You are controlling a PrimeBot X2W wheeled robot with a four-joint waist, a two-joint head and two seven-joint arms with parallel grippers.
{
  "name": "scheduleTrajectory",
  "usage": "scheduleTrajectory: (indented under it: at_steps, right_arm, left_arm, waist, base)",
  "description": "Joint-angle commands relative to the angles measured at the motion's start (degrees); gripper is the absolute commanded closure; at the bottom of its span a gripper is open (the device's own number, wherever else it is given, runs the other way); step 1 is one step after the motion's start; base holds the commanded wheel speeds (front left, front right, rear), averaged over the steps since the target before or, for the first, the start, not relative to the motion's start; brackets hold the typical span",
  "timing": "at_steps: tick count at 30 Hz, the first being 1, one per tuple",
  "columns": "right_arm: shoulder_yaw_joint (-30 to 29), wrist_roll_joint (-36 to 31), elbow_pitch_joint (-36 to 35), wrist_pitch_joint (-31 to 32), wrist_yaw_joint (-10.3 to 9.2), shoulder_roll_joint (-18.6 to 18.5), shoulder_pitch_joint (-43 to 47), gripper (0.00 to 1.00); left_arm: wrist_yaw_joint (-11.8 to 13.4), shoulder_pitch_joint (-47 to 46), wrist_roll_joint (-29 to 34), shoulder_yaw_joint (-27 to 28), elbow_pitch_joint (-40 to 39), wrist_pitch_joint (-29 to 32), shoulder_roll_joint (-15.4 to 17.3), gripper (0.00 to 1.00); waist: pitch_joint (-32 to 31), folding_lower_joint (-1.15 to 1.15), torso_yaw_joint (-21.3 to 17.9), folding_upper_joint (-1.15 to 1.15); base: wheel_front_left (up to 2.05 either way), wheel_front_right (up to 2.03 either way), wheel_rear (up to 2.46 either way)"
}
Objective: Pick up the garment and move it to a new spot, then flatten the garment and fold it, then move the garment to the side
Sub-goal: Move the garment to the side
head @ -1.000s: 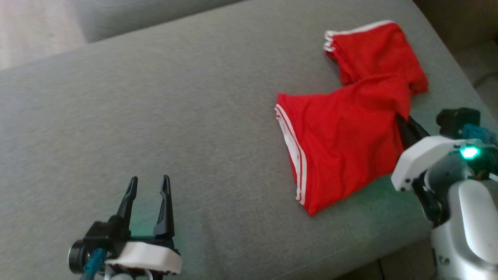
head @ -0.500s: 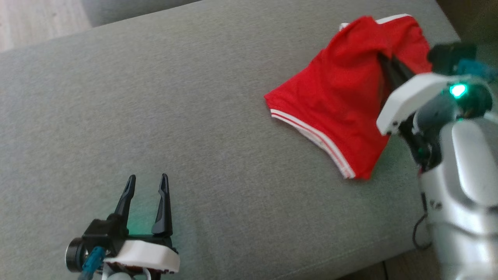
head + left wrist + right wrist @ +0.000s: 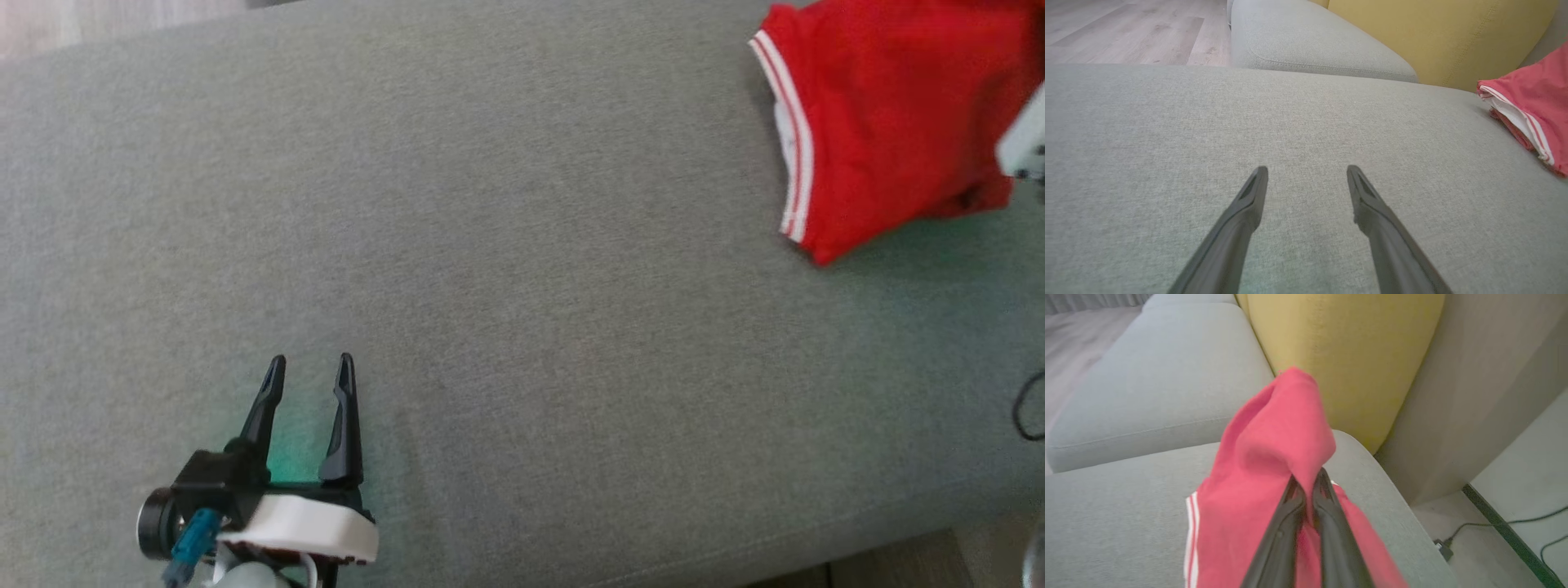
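Right gripper (image 3: 1308, 478) is pinched tight on the one red garment (image 3: 1265, 457), lifting it at the grey sofa seat's (image 3: 522, 245) right end. Left gripper (image 3: 312, 361) sits spread wide, well apart.

The left gripper (image 3: 312, 363) is held low, with its two dark fingers (image 3: 1241, 220) spread wide apart and pointed forward. The right gripper (image 3: 1308, 482) is squeezed shut, and the garment (image 3: 1265, 457) is pinched between its fingers. A white bit of the right arm (image 3: 1024, 143) is seen too.
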Motion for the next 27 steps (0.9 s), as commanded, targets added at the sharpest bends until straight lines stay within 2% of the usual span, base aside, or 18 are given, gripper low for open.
scheduleTrajectory:
  at_steps: [1,2,3,4,8,11,19,27]
  right_arm:
    - [0.02,-0.93,-1.65,-0.41,-0.04,-1.04,-2.00,1.00]
    - [-0.98,-1.60,-1.17,-0.70,-0.04,-1.25,-1.96,0.88]
    - [-2.10,-2.13,-0.77,-1.29,-0.04,-1.25,-2.01,0.51]
    - [-2.99,-2.79,-0.36,-1.95,-0.04,-1.22,-1.97,0.00]
    - [-6.07,-4.89,1.10,-4.26,-0.04,0.28,-1.39,0.00]
    - [-6.03,-5.31,0.97,-6.23,-0.04,1.70,-0.68,0.00]
    - [-1.68,-4.07,-1.55,-10.95,-0.04,4.40,3.02,0.00]
    - [5.99,-4.07,-8.87,-17.74,-0.04,8.47,10.58,0.00]
  left_arm:
    - [0.36,-2.15,0.57,1.73,-1.94,-0.21,1.33,0.00]
    - [0.41,-2.20,0.59,1.76,-1.98,-0.22,1.38,0.00]
    - [0.45,-2.25,0.61,1.79,-2.04,-0.21,1.43,0.00]
    - [0.50,-2.31,0.63,1.82,-2.11,-0.19,1.50,0.00]
    - [0.70,-2.48,0.70,1.81,-2.35,-0.07,1.66,0.00]
    - [0.80,-2.63,0.74,1.78,-2.46,-0.08,1.67,0.00]
    - [0.82,-2.80,0.42,2.24,-2.01,-0.85,1.23,0.00]
    - [0.41,-2.38,-0.43,3.31,-0.07,-2.20,0.03,0.00]
  waist:
    - [0.53,0.00,0.56,0.00]
    - [0.73,0.00,0.74,0.00]
    - [0.94,0.00,0.92,0.00]
    - [1.13,0.00,1.08,0.00]
    - [1.57,0.00,1.44,0.00]
    - [1.67,0.00,1.58,0.00]
    - [-1.05,0.00,2.43,0.00]
    - [-6.49,0.00,5.70,0.00]
  base:
    - [0.00,0.00,0.00]
    - [0.00,0.00,0.00]
    - [0.00,0.00,0.00]
    - [0.00,0.00,0.00]
    - [0.00,0.00,0.00]
    - [0.00,0.00,0.00]
    - [0.00,0.00,0.00]
    - [0.00,0.00,0.00]
